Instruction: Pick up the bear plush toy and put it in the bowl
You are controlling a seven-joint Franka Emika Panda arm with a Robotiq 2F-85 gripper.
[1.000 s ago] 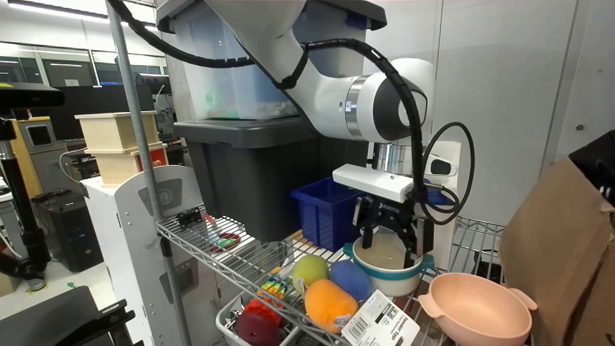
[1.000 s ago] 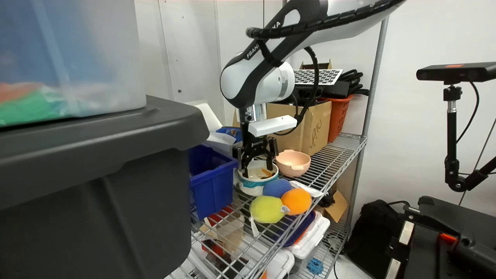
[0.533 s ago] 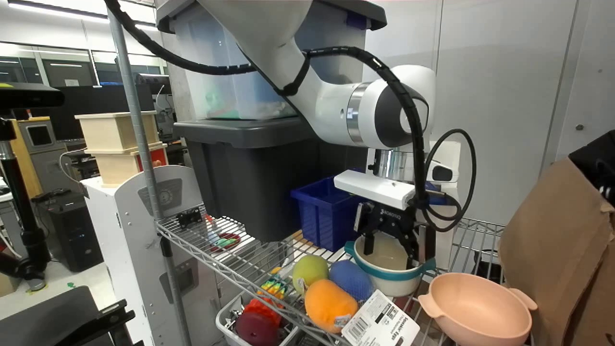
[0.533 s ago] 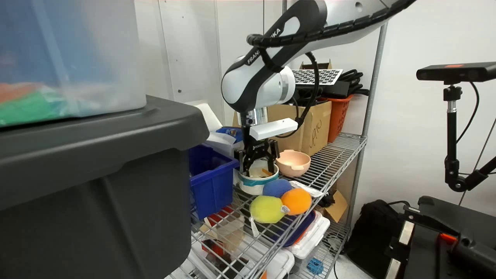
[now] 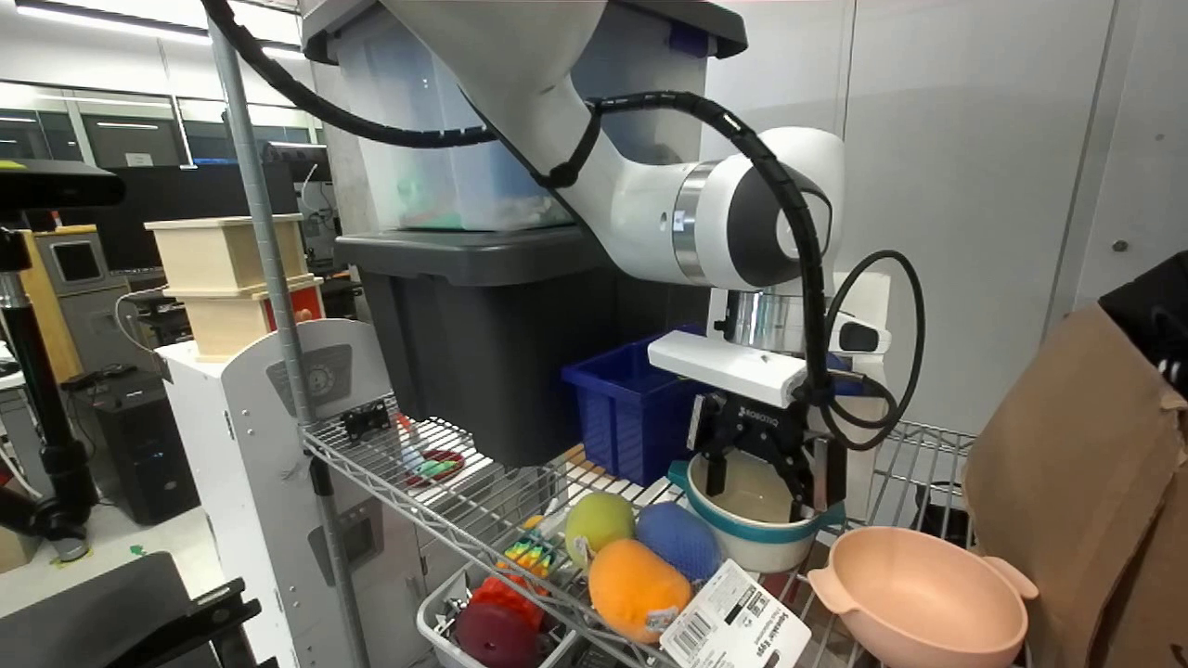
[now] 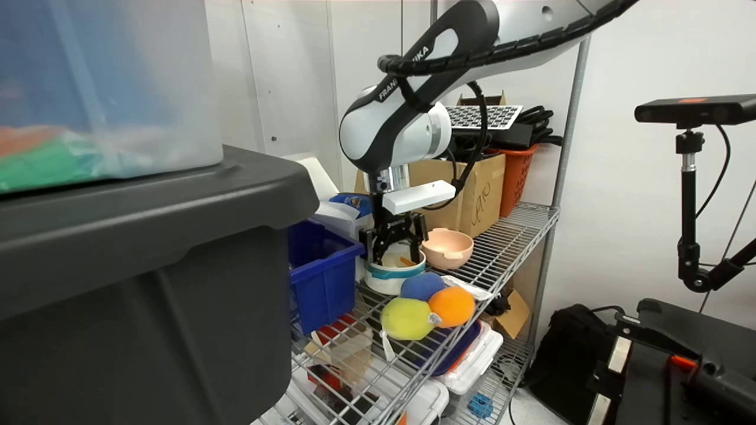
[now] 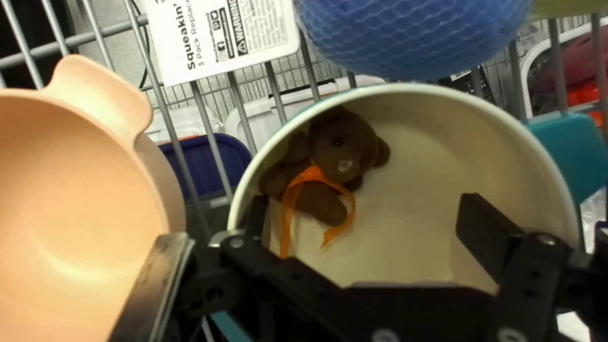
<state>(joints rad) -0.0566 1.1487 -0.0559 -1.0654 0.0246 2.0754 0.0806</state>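
Versus a second ago: fingers [image 7: 487, 232] sit slightly lower; white bowl [image 5: 761, 555] is shifted slightly right in an exterior view. Fingers spread wide, released, at its mouth; contact unclear. Bear [image 7: 339, 149] lies inside, on the bowl's left side in wrist view.

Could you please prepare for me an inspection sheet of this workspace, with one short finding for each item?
Surface: wire shelf, open bars.
Job's things: brown bear plush toy, orange ribbon at its neck, lies in the cream bowl; the pink bowl stands beside that bowl, apart from it.
Clutter: blue toy, orange toy, yellow-green toy, printed card.
Gripper: open at the cream bowl's mouth, holding nothing.
Cables: black cable strapped along the arm; snags: nothing seen.
Surroundings: dark grey bin, blue bin, cardboard box; people: nothing seen.
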